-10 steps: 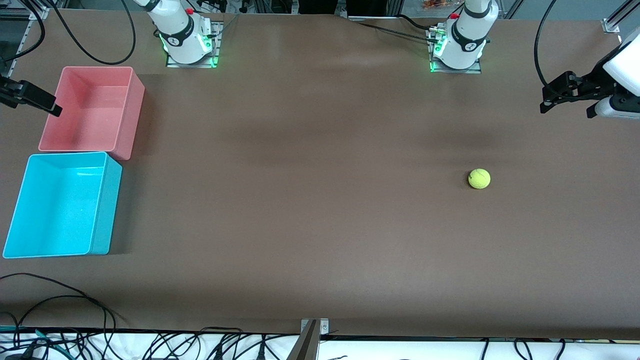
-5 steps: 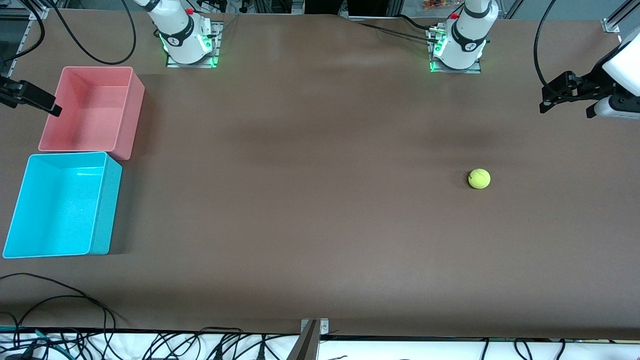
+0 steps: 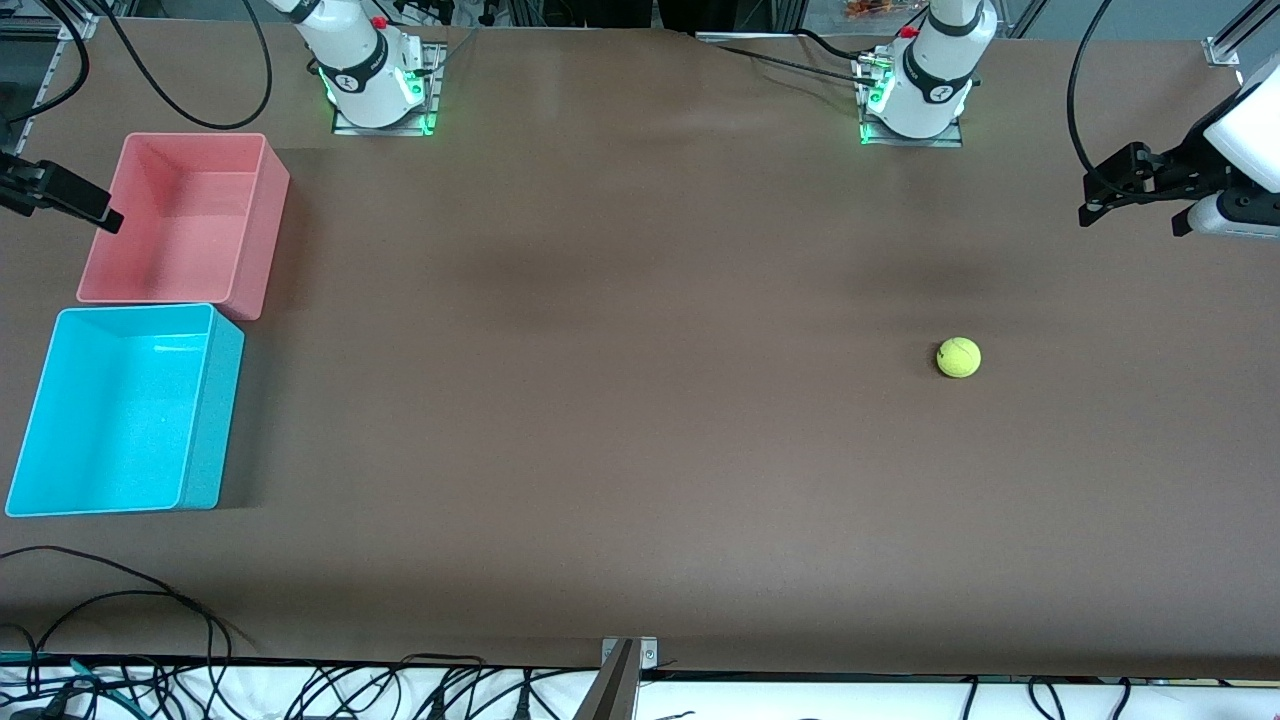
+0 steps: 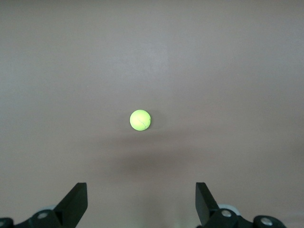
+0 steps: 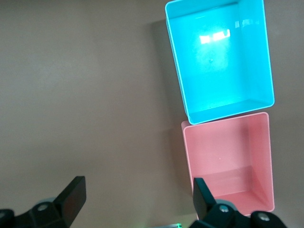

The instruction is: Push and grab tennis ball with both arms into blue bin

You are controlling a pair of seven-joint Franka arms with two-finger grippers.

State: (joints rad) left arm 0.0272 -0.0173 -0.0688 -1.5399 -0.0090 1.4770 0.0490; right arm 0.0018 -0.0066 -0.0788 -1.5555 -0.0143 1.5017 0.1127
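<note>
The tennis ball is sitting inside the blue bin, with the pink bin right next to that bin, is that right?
Not quite. The tennis ball lies on the bare table toward the left arm's end, well apart from the blue bin, which holds nothing. The pink bin does sit right beside the blue one. The front view shows this.

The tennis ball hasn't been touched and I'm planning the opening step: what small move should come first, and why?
Probably lower the left gripper toward the table beside the tennis ball, on the side away from the blue bin. The ball lies alone at the left arm's end of the table, the bin at the right arm's end. The left gripper is open and over the ball; the right gripper, also open, waits above the bins.
</note>
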